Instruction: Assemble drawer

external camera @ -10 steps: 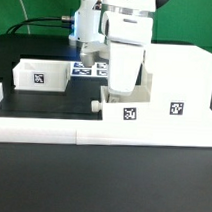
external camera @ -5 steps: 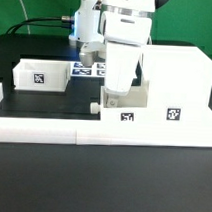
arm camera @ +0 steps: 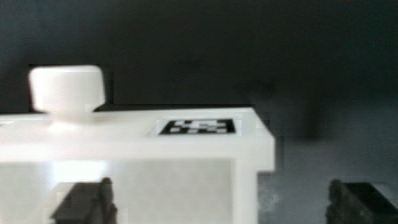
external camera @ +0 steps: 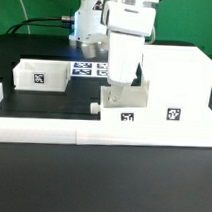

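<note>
The hand (arm camera: 222, 200) hangs wide open and empty over the knobbed drawer box (external camera: 129, 107), which is slotted into the larger case (external camera: 180, 77). The box looks rigid, light and slick, so grip across its side walls.

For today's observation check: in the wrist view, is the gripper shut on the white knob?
No: the knob stands free; the gripper is open, its fingers spread wide apart.
</note>
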You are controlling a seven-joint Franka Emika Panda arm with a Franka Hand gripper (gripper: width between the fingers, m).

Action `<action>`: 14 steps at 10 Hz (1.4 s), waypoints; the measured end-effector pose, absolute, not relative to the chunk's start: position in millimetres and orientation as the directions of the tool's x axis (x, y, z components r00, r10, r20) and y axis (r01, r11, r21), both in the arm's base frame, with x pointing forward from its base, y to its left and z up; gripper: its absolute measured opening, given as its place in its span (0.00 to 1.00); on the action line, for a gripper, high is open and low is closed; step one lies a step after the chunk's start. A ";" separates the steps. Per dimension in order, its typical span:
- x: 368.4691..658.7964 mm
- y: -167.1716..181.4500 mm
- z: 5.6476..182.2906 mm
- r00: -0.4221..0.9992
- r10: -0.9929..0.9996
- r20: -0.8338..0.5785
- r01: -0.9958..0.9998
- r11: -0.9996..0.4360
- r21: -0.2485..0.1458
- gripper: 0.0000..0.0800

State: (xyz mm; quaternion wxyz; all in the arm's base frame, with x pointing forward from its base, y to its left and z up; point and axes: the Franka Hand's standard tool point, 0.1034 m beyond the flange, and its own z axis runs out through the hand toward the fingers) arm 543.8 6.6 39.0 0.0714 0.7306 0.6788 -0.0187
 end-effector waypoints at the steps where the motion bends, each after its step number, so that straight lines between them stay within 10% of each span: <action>1: 545.5 1.6 46.3 0.076 0.989 -0.129 0.995 -0.066 0.079 0.79; 14: 542.1 -81.3 35.6 -0.115 0.993 0.032 0.993 0.114 0.032 0.81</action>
